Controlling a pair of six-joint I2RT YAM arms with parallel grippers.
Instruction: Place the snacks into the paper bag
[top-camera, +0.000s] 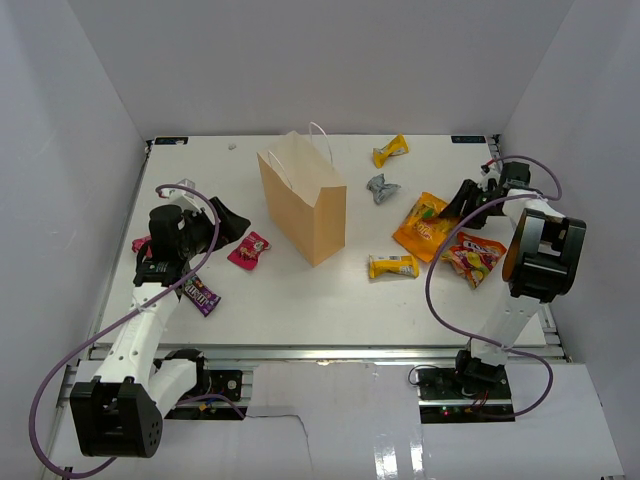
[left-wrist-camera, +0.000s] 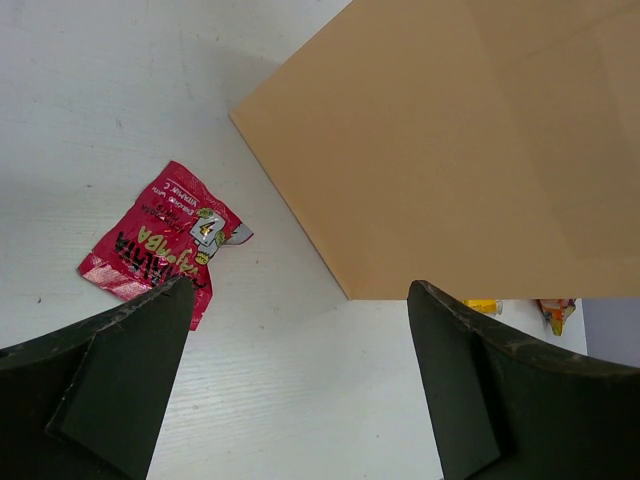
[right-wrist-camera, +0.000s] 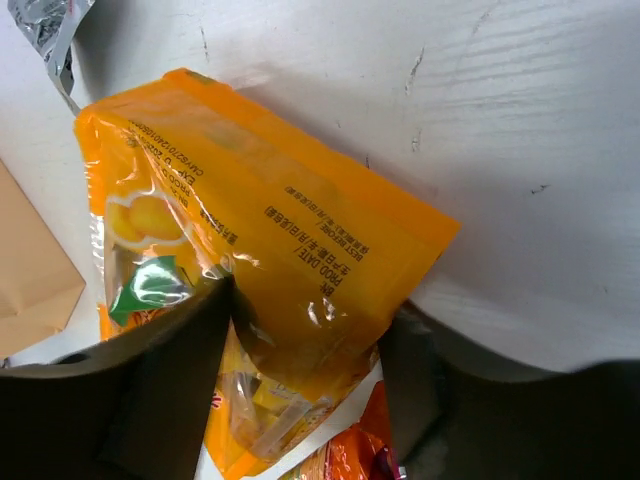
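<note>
The tan paper bag stands upright mid-table and also shows in the left wrist view. My left gripper is open and empty, just left of the bag, over the pink-red packet. A dark purple packet lies nearer. My right gripper is closing on an end of the larger orange bag. The yellow bar, red-yellow packet, silver-grey packet and yellow-orange packet lie right of the bag.
A small red item lies partly under the left arm. White walls enclose the table on three sides. Cables loop from both arms over the table's left and right sides.
</note>
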